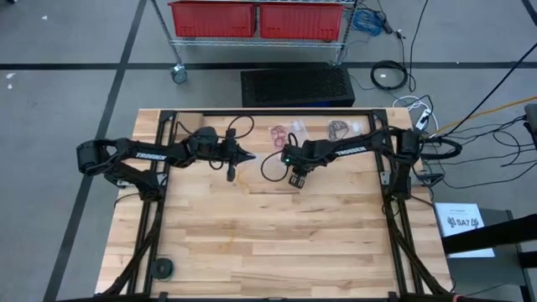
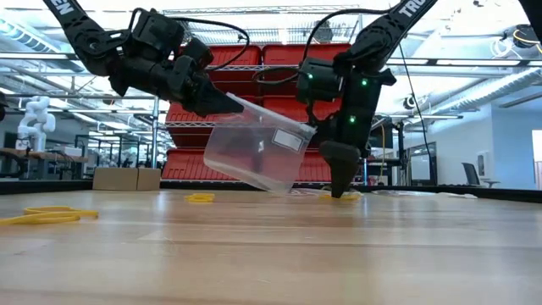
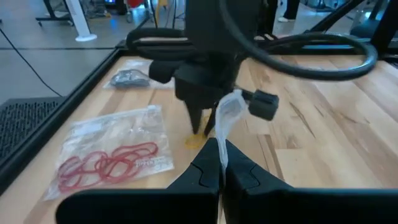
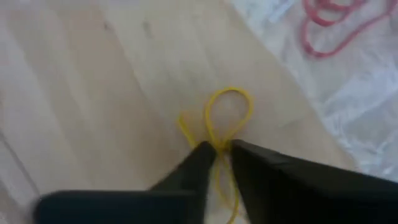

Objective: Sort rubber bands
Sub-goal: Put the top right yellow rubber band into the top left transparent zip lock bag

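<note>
My left gripper (image 3: 221, 167) (image 1: 244, 155) is shut on an empty clear plastic bag (image 2: 258, 148) above the table's middle. Just right of it, my right gripper (image 4: 222, 149) (image 2: 343, 191) points down at the table and is closing on a tan-yellow rubber band (image 4: 229, 112). More yellow bands (image 2: 42, 217) (image 2: 201, 197) lie loose on the wood. A clear bag of red bands (image 3: 112, 158) (image 1: 284, 132) and a clear bag of dark bands (image 3: 130, 78) (image 1: 339, 127) lie flat near the far edge. My left gripper pinches the clear bag's top edge (image 3: 222, 134) between its two fingers, coming level from the table's left. The bag hangs slanting below and beyond the fingers, its mouth toward my right gripper. My right gripper is closing its fingertips around the yellow band, from above, pointing down. The band's loop (image 4: 239, 99) lies on the table.
The red-band bag (image 4: 336, 37) lies just beyond my right gripper. The black frame (image 1: 159, 180) runs along the table's sides. A small black round thing (image 1: 162, 268) sits near the near-left corner. Bare wood spreads over the table's near half.
</note>
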Action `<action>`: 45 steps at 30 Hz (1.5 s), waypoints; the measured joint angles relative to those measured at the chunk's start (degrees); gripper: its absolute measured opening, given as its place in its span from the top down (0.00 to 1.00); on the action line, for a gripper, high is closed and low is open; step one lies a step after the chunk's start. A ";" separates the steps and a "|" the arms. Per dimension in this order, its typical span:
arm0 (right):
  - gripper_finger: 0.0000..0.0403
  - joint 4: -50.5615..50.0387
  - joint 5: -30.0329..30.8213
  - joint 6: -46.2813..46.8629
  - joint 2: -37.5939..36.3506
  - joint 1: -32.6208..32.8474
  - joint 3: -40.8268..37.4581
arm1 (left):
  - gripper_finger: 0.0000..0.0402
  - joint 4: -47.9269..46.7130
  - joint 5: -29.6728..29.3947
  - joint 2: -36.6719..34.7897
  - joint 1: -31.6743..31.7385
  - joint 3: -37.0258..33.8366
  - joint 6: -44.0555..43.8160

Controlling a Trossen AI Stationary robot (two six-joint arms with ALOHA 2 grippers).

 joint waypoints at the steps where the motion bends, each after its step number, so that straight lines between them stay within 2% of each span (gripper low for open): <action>1: 0.87 0.02 -0.06 0.00 0.00 0.30 -0.02 | 1.00 -0.16 0.00 0.01 0.00 0.00 0.00; 2: 0.93 -0.05 0.13 -0.09 0.02 0.67 -0.04 | 1.00 -0.37 0.00 0.02 0.00 0.00 0.00; 4: 0.97 -0.24 0.79 0.04 -0.18 1.51 -0.10 | 1.00 -0.39 -0.04 0.02 0.00 0.00 0.16; 8: 0.98 -3.50 1.12 2.67 -2.55 3.62 0.53 | 1.00 -0.79 -0.09 0.02 0.05 0.00 0.94; 11: 0.99 -8.70 -2.70 5.24 -6.52 6.36 0.38 | 1.00 -0.61 -0.13 0.02 0.44 0.00 0.94; 13: 1.00 -8.27 -3.55 7.17 -9.66 8.00 1.42 | 1.00 -0.73 -0.15 0.02 0.74 0.00 0.94; 19: 1.00 -8.75 -2.16 11.16 -15.68 12.45 3.46 | 1.00 -0.97 -0.13 0.02 0.74 0.00 0.94; 21: 1.00 -8.06 0.57 11.04 -16.80 13.47 5.25 | 1.00 -1.03 -0.05 0.04 0.74 0.00 0.93; 29: 1.00 -4.01 9.87 4.34 -16.27 12.58 13.34 | 1.00 -0.70 0.30 0.04 -0.99 0.00 0.93; 40: 1.00 1.61 9.98 -2.33 -15.09 9.80 15.47 | 1.00 -0.44 0.37 0.07 -1.64 0.00 0.94; 45: 1.00 4.05 7.24 -3.52 -12.05 9.84 15.47 | 1.00 0.04 0.48 0.07 -1.79 0.00 0.92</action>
